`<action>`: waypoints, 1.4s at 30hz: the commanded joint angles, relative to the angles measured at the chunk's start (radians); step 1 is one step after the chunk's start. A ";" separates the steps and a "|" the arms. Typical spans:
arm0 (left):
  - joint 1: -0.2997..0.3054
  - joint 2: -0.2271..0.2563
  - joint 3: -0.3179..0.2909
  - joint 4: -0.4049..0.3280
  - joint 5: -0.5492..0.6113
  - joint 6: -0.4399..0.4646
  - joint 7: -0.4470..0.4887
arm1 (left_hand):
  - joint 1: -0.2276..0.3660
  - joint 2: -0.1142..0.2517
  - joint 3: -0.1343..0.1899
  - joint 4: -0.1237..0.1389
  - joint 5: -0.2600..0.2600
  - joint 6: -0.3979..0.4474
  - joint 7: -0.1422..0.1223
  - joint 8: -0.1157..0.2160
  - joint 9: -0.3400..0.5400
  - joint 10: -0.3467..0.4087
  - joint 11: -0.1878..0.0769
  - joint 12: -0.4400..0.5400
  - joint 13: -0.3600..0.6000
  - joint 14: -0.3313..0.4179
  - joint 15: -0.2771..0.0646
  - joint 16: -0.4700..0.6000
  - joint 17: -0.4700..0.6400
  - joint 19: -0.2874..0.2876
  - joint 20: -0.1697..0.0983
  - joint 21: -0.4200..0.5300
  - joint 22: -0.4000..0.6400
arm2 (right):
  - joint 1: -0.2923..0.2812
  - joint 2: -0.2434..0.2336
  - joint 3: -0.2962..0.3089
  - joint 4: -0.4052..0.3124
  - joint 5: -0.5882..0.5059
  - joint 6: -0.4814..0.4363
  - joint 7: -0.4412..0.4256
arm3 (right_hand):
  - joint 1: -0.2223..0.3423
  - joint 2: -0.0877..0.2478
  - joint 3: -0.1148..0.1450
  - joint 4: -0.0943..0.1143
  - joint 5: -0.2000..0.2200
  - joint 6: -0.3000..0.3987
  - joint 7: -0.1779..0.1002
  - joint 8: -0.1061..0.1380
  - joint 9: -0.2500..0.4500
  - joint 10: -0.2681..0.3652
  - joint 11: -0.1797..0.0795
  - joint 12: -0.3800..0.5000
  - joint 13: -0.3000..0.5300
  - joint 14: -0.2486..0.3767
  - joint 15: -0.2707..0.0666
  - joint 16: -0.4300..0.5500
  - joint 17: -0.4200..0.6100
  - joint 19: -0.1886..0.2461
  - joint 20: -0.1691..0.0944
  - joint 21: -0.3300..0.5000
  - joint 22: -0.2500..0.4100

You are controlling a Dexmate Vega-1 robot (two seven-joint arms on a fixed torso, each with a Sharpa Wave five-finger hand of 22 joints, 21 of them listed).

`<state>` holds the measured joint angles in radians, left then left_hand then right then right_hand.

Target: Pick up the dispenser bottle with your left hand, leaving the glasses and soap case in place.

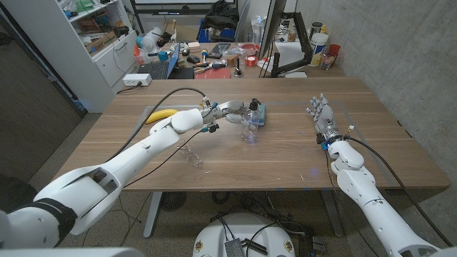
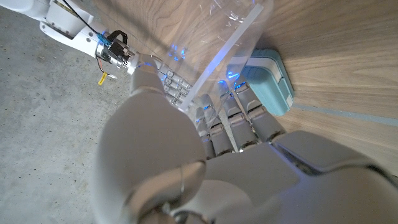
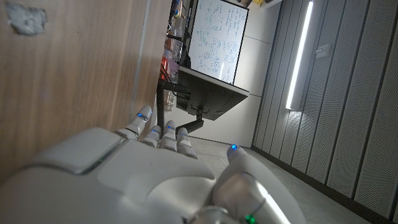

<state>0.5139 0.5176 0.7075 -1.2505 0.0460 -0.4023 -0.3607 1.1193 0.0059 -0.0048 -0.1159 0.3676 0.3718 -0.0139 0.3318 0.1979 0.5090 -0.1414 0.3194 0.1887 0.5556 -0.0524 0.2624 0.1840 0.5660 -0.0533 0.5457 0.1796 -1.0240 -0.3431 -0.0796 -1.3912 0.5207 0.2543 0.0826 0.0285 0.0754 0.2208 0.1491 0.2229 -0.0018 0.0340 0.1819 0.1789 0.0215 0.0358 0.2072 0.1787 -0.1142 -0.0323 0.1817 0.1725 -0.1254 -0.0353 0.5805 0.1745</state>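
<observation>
Left robot hand (image 1: 232, 111) around clear, unlabelled dispenser bottle (image 1: 251, 123) beside teal soap case (image 2: 268, 79).

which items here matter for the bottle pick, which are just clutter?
Job:
- dispenser bottle, clear, at the left hand
- soap case, teal, just behind the bottle, to be left in place
- glasses, clear, nearer the table's front edge, to be left in place

Lying about:
- banana
- right hand, idle above the table
</observation>
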 commanded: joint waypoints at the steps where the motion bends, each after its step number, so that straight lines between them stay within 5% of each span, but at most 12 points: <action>1: 0.018 0.017 -0.009 -0.044 0.002 0.020 0.027 | 0.024 0.032 -0.004 0.000 0.000 0.002 0.012 -0.007 0.005 0.035 -0.044 -0.007 0.002 -0.004 -0.135 -0.005 0.003 -0.002 -0.015 -0.006 0.001 | 0.004 -0.002 -0.002 0.002 0.001 0.004 0.008 | 0.003 0.027 -0.003 0.003 0.010 0.005 0.006 0.008 0.003 0.001 0.001 0.004 0.006 0.006 -0.003 0.002 0.003 0.008 -0.077 -0.004 0.002; 42: 0.073 0.041 -0.062 -0.137 -0.005 0.065 0.147 | 0.027 0.050 -0.009 0.010 0.001 0.000 0.016 -0.026 0.008 0.033 -0.041 -0.031 0.005 -0.012 -0.135 -0.024 0.006 -0.013 -0.020 -0.016 0.002 | 0.004 -0.006 0.004 0.008 0.008 0.016 0.023 | 0.006 0.029 -0.008 0.002 0.011 0.006 0.007 0.008 0.003 0.001 0.002 0.003 0.006 0.006 -0.003 0.001 0.002 0.016 -0.076 -0.027 0.003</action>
<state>0.5794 0.5590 0.6592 -1.3779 0.0516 -0.3451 -0.2332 1.1189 0.0064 -0.0167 -0.1116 0.3676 0.3680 -0.0101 0.3086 0.2025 0.5023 -0.1487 0.2920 0.1884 0.5492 -0.0482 0.2433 0.1888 0.5562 -0.0515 0.5319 0.1797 -1.0227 -0.3493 -0.0748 -1.3834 0.5298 0.2692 0.1042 0.0284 0.0753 0.2143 0.1509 0.2307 -0.0018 0.0340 0.1819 0.1789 0.0214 0.0359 0.2072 0.1792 -0.1142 -0.0323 0.1817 0.1725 -0.1115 -0.0358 0.5574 0.1743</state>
